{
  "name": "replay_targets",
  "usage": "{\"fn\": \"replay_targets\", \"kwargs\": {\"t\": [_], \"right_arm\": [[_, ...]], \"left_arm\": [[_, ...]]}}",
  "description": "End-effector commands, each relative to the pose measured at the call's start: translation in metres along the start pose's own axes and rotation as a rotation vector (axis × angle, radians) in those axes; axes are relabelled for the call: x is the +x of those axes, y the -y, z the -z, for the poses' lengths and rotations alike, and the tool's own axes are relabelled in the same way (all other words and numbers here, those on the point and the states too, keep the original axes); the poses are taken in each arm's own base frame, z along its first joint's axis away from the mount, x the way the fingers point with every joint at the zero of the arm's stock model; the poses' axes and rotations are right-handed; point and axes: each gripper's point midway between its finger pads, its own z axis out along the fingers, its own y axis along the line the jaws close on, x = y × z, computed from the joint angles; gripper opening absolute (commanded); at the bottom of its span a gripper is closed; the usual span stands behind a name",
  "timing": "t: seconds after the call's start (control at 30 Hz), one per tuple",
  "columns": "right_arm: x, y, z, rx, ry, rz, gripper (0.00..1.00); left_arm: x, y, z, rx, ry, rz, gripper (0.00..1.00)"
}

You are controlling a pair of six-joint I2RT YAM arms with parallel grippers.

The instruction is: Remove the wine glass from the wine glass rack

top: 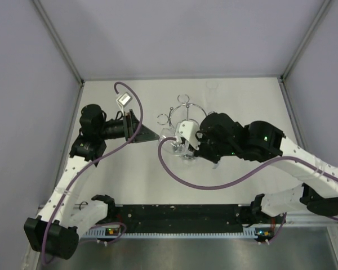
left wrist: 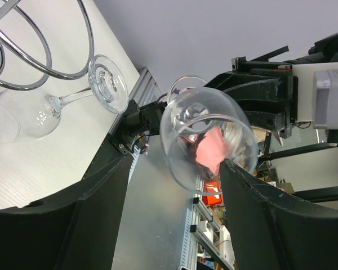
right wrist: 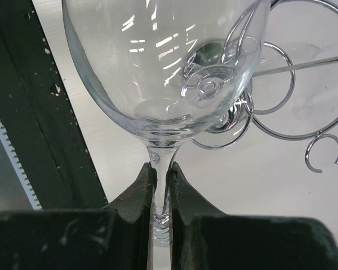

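Toward the far middle of the table (top: pixel 253 107), beside the wine glass rack (top: pixel 183 112), the right gripper (right wrist: pixel 160 180) is pinching the wine glass (right wrist: pixel 158 73) by its stem, seemingly unhooked but not yet carried away, the left gripper (left wrist: pixel 174 169) gaping empty.

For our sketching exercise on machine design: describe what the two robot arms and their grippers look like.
The left arm and right arm have white links with black joints. A purple cable loops along each. The gripper fingers are matt black, wedge-shaped, flecked with pale specks. A green light glows on the right arm.
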Motion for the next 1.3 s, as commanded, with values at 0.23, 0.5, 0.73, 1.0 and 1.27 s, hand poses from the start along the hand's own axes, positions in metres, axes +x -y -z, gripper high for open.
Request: {"fn": "replay_targets", "kwargs": {"t": [0.23, 0.5, 0.73, 1.0, 1.27], "right_arm": [[-0.037, 0.003, 0.025, 0.026, 0.208, -0.007, 0.0], [-0.053, 0.001, 0.014, 0.008, 0.224, 0.014, 0.0], [-0.066, 0.0, 0.01, -0.003, 0.231, 0.038, 0.0], [-0.069, 0.0, 0.007, 0.0, 0.228, 0.041, 0.0], [-0.067, 0.003, 0.006, 0.016, 0.218, 0.038, 0.0]], "left_arm": [[-0.006, 0.002, 0.0, 0.013, 0.029, -0.022, 0.77], [-0.005, 0.0, -0.001, 0.013, 0.025, -0.006, 0.77], [-0.003, -0.004, -0.001, 0.011, 0.016, 0.0, 0.65], [-0.002, -0.006, -0.002, 0.008, 0.004, -0.006, 0.4], [-0.002, -0.014, -0.002, -0.033, 0.001, -0.015, 0.11]]}}
